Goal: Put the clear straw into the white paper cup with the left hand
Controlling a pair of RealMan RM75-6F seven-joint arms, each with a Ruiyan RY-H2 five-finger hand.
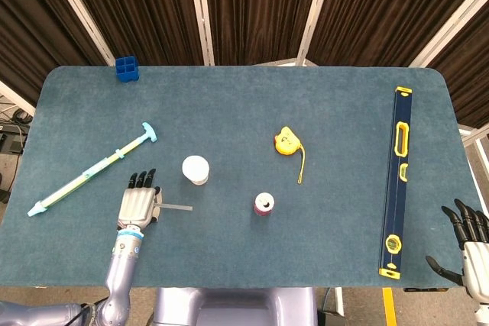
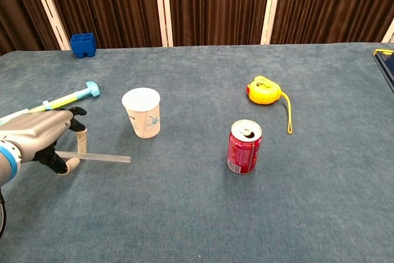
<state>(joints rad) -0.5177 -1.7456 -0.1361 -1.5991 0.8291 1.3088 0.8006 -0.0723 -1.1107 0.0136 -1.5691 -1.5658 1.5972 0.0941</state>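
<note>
The clear straw (image 2: pixel 101 157) (image 1: pixel 178 206) lies almost level just above the blue table, pointing right. My left hand (image 2: pixel 42 137) (image 1: pixel 138 205) pinches its left end between thumb and finger. The white paper cup (image 2: pixel 142 112) (image 1: pixel 195 169) stands upright, open end up, to the right of the hand and a little further back, apart from the straw. My right hand (image 1: pixel 466 240) hangs off the table's front right corner with fingers spread and nothing in it; the chest view does not show it.
A red soda can (image 2: pixel 245 146) (image 1: pixel 263 204) stands right of the straw's tip. A yellow tape measure (image 2: pixel 263 90) lies behind it. A long teal-handled rod (image 2: pixel 61 100) (image 1: pixel 92 169) lies left of the cup. Blue box (image 1: pixel 127 69) at back left, spirit level (image 1: pixel 397 181) along the right.
</note>
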